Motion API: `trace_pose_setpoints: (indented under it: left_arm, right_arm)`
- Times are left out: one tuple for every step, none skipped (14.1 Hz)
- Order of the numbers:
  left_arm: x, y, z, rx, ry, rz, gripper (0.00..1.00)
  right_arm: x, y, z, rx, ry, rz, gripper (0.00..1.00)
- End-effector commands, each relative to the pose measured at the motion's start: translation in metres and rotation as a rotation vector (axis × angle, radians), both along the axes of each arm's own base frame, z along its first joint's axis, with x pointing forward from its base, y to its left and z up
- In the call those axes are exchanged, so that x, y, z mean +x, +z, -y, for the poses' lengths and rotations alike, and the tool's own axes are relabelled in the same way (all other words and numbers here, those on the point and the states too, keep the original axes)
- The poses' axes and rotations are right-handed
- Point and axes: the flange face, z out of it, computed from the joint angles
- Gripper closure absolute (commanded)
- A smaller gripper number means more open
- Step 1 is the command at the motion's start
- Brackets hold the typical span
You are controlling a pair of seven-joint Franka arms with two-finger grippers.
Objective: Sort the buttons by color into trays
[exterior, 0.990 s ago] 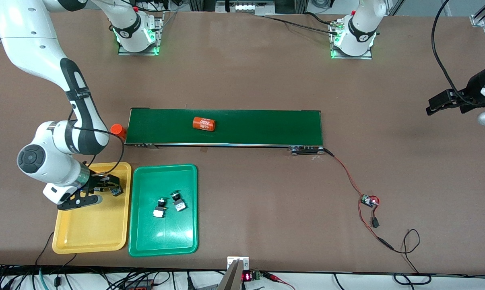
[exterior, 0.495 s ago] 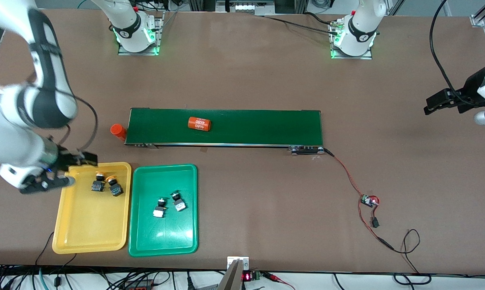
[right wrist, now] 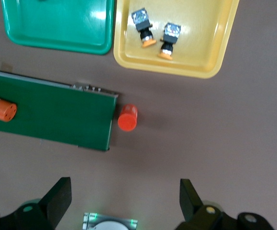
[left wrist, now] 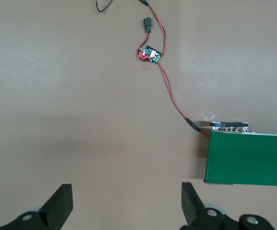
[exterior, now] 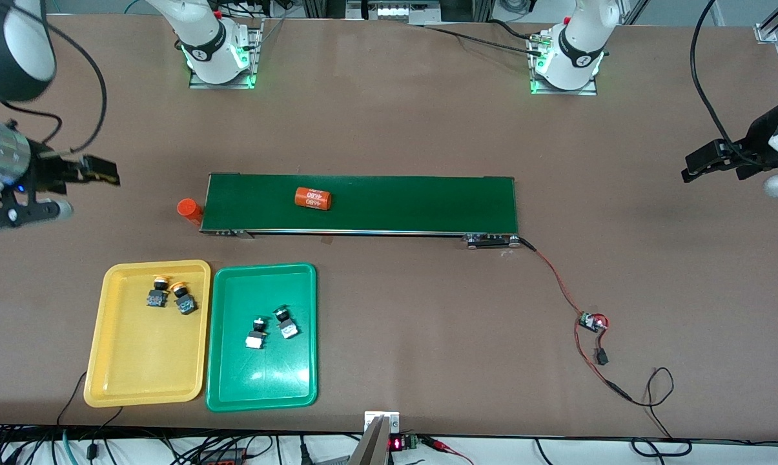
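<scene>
Yellow tray: two yellow-orange buttons; green tray: two buttons.

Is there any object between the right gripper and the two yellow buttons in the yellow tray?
Nothing visible blocks the way. The right gripper is open, over bare table toward the right arm's end. The two yellow buttons lie uncovered in the yellow tray. The orange cylinder stands off the conveyor belt's end, aside from that path.

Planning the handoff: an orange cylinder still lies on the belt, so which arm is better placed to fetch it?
Right, probably. The orange cylinder lies toward the right arm's end of the belt, and the open right claw hangs off that end. The left claw waits past the belt's other end.
</scene>
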Motion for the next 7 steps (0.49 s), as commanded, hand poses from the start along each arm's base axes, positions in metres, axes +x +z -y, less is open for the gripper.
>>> trace_pose_setpoints:
  left_arm:
    - [-0.008,0.004,0.001,-0.009,-0.004,0.002,0.00]
    - [-0.009,0.005,0.001,-0.009,-0.004,0.002,0.00]
    - [-0.009,0.005,0.002,-0.009,-0.005,0.002,0.00]
    - [-0.009,0.005,0.001,-0.009,-0.004,0.002,0.00]
    - [-0.009,0.005,0.002,-0.009,-0.007,0.000,0.00]
    - [-0.009,0.005,0.002,-0.009,-0.005,-0.001,0.00]
    - [-0.009,0.004,0.001,-0.009,-0.004,-0.004,0.00]
  right_arm:
    - [-0.038,0.024,0.007,0.002,-0.041,0.012,0.00]
    - [-0.044,0.030,0.009,0.013,-0.048,0.019,0.00]
    - [-0.049,0.032,0.015,0.018,-0.063,0.016,0.00]
    - [-0.051,0.028,0.014,0.018,-0.061,0.022,0.00]
    - [-0.047,0.024,0.015,0.019,-0.062,0.033,0.00]
    - [-0.043,0.016,0.015,0.019,-0.064,0.027,0.00]
    - [-0.042,0.014,0.016,0.019,-0.065,0.025,0.00]
